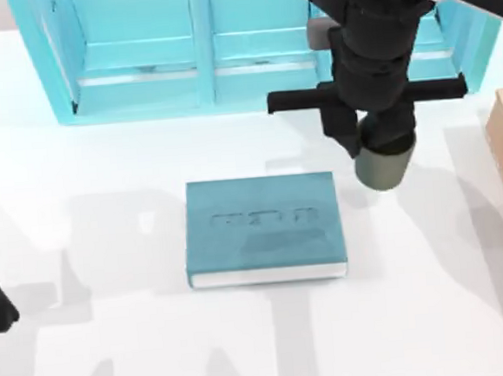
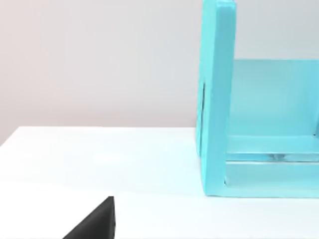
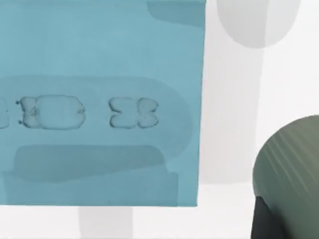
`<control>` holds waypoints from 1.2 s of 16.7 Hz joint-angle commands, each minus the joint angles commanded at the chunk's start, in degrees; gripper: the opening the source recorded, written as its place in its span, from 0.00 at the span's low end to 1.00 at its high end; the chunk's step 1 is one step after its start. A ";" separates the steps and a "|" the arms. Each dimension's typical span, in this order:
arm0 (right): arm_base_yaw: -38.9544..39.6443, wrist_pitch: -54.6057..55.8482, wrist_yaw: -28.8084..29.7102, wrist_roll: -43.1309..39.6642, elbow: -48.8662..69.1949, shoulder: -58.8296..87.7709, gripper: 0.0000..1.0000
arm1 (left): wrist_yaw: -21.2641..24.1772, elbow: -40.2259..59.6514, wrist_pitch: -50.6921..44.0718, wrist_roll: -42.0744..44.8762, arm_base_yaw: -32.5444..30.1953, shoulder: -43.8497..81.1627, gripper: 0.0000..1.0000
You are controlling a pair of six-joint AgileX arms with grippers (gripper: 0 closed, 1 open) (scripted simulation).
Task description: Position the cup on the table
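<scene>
White, broad and flat, the table [image 1: 246, 345] waited while the right gripper [image 1: 379, 147] clasped the small olive-brown cup [image 1: 382, 167] hanging below it, beside the teal book [image 1: 264, 231], not yet set down; the left arm sat parked.

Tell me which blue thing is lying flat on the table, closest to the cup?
The teal book, lying flat on the white table just left of the cup held in the right hand. The light-blue shelf stands upright at the back.
</scene>
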 joint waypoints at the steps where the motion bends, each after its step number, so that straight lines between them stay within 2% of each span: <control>1: 0.00 0.00 0.00 0.00 0.00 0.00 0.00 | 0.00 0.00 0.00 0.00 0.00 0.00 1.00; 5: 0.27 0.93 0.17 -0.11 -0.83 0.30 0.00 | 0.00 0.00 0.00 0.00 0.00 0.00 1.00; 12: -0.78 13.73 -0.04 -0.89 -13.58 0.14 0.00 | 0.00 0.00 0.00 0.00 0.00 0.00 1.00; 17: -0.91 14.61 -0.05 -0.91 -14.45 0.14 0.00 | 0.00 0.00 0.00 0.00 0.00 0.00 1.00; 20: -0.91 14.61 -0.05 -0.91 -14.45 0.14 0.23 | 0.00 0.00 0.00 0.00 0.00 0.00 1.00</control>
